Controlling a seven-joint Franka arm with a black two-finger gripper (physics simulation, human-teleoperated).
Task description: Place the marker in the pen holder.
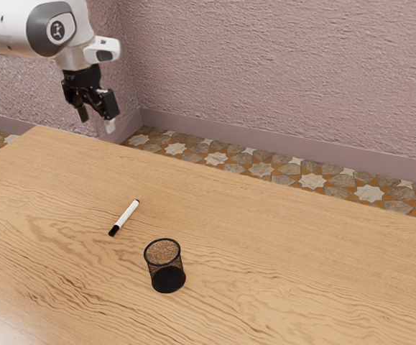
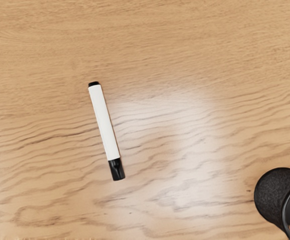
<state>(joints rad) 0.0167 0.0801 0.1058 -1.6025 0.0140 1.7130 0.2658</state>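
My gripper (image 1: 97, 119) hangs high above the table's far left part in the exterior view, its two fingers apart with nothing between them. The white marker (image 1: 127, 214) with black ends lies flat on the wood, well below the hand's height. Close beside it stands the black mesh pen holder (image 1: 167, 277), upright and open at the top. From the hand's camera, the marker (image 2: 104, 122) is seen whole, its black cap towards the side where the pen holder (image 2: 276, 194) stands, partly cut off by the picture's edge.
The wooden table (image 1: 279, 251) spreads widely around both objects. Beyond its far edge are a patterned tile floor (image 1: 261, 169) and a pink textured wall (image 1: 287, 72).
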